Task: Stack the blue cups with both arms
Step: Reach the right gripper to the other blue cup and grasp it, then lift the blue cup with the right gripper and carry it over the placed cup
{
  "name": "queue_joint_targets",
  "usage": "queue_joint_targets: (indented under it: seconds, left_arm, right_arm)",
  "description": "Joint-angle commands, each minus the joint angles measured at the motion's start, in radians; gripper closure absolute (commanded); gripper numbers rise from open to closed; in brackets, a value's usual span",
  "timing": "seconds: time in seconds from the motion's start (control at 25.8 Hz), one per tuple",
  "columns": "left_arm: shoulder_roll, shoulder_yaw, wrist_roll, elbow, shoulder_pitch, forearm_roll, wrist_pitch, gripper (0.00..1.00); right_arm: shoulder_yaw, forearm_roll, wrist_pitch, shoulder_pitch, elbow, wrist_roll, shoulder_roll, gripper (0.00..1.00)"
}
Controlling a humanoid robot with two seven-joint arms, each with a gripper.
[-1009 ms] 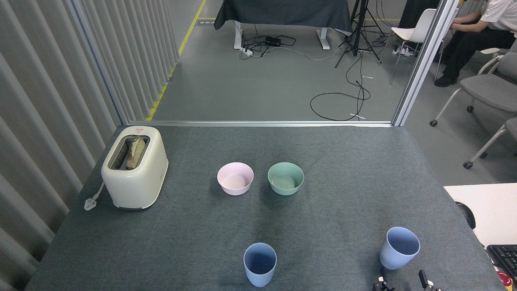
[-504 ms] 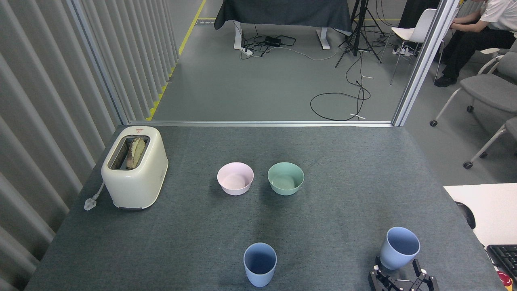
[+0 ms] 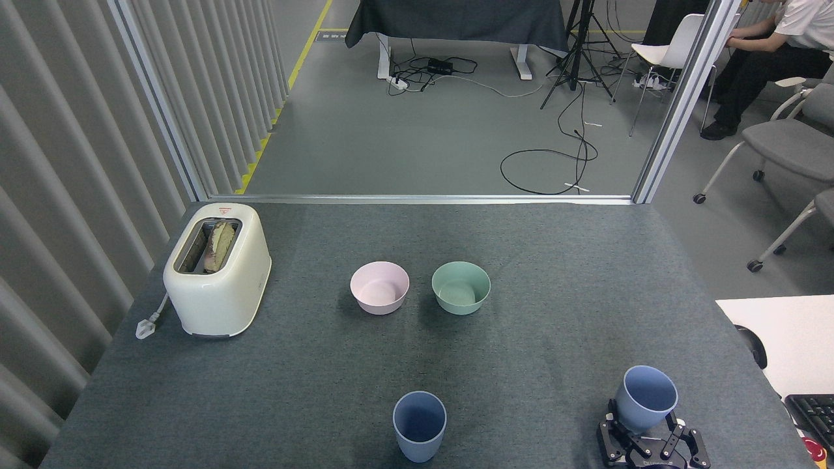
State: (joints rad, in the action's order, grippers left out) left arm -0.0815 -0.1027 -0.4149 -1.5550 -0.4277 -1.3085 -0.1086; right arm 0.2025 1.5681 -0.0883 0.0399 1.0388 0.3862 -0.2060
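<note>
Two blue cups stand upright on the grey table (image 3: 560, 260). One blue cup (image 3: 419, 425) is at the front centre, with nothing near it. The other blue cup (image 3: 645, 396) is at the front right. My right gripper (image 3: 645, 435) rises from the bottom edge just below this cup, black fingers (image 3: 611, 417) spread open on either side of the cup's base. Whether the fingers touch the cup I cannot tell. My left gripper is out of view.
A pink bowl (image 3: 380, 287) and a green bowl (image 3: 460, 287) sit side by side mid-table. A cream toaster (image 3: 217, 268) with bread in it stands at the left. A white desk (image 3: 782, 335) with a keyboard (image 3: 814, 417) adjoins the right edge. A person sits far right.
My right gripper has risen from the bottom edge and moved up to the right cup, its fingers now flanking the cup's base. Neither cup has moved.
</note>
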Motion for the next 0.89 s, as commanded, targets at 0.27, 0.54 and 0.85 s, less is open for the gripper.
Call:
queue_joint_targets:
  seconds: [0.27,0.54,0.85]
  left_arm:
    - [0.0,0.0,-0.001,0.001,0.001,0.0,0.0,0.0]
    - [0.0,-0.002,-0.001,-0.001,0.001,0.0,-0.002,0.0]
    - [0.0,-0.003,-0.005,-0.001,0.001,0.0,-0.003,0.0]
  right_arm:
    - [-0.029,0.012,0.002,0.005,-0.006,0.0,-0.009,0.38]
    - [-0.04,0.036,-0.001,-0.005,0.124,-0.001,-0.001,0.4]
    - [-0.229,0.046,-0.001,-0.008,0.395,-0.099,0.011,0.4]
